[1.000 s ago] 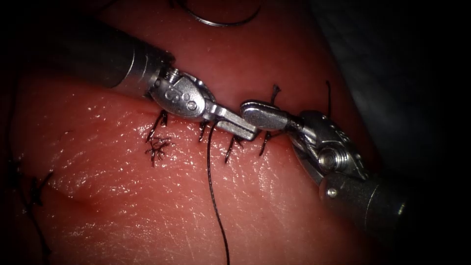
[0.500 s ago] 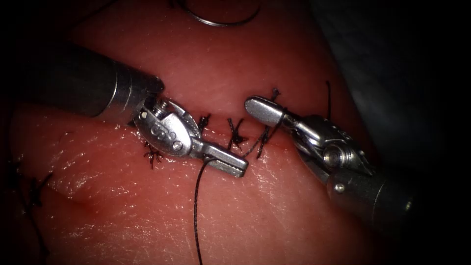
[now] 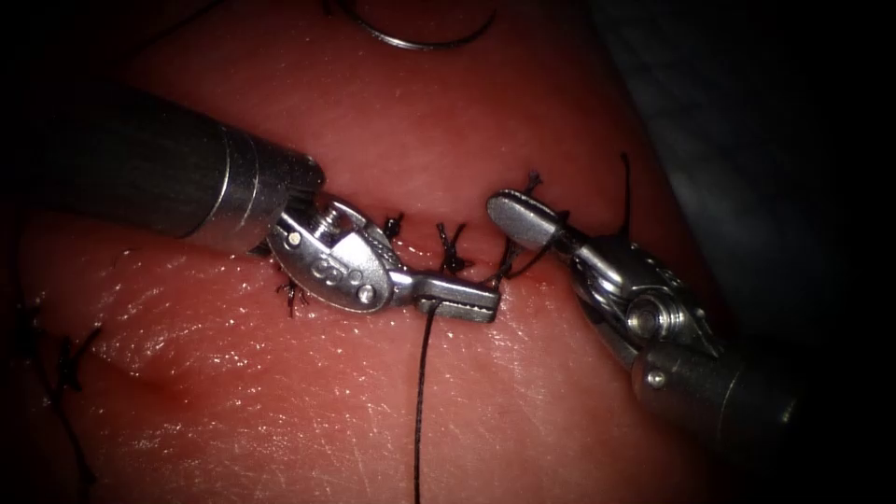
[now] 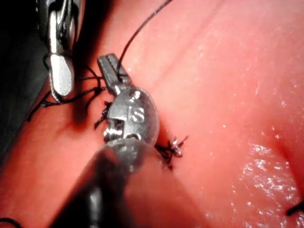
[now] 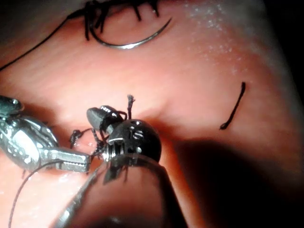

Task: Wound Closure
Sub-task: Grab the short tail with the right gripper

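My left tool (image 3: 462, 301) lies across the stitched cut (image 3: 420, 245), jaws shut on the thread (image 3: 420, 392), which hangs straight down from them over the tissue (image 3: 280, 401). The left wrist view has these jaws (image 4: 110, 71) pinching the strand (image 4: 137, 28). My right tool (image 3: 518, 217) sits just right of them with its jaws shut; thread from the rightmost stitch (image 3: 509, 266) is looped around them (image 4: 59, 78), and I see none between them. The curved needle (image 3: 420, 42) lies free on the tissue beyond the cut (image 5: 128, 45), held by neither tool.
Several knotted stitches (image 3: 451, 245) with short cut ends line the cut, one more at its left end (image 3: 294, 291). A loose piece of thread (image 3: 623, 187) lies on the tissue at the right (image 5: 232, 111). Older stitches (image 3: 65, 359) mark the far left.
The left tool drew away from the right jaws down and to the left with the thread, then swung back right below the cut. The right tool drifted slightly right.
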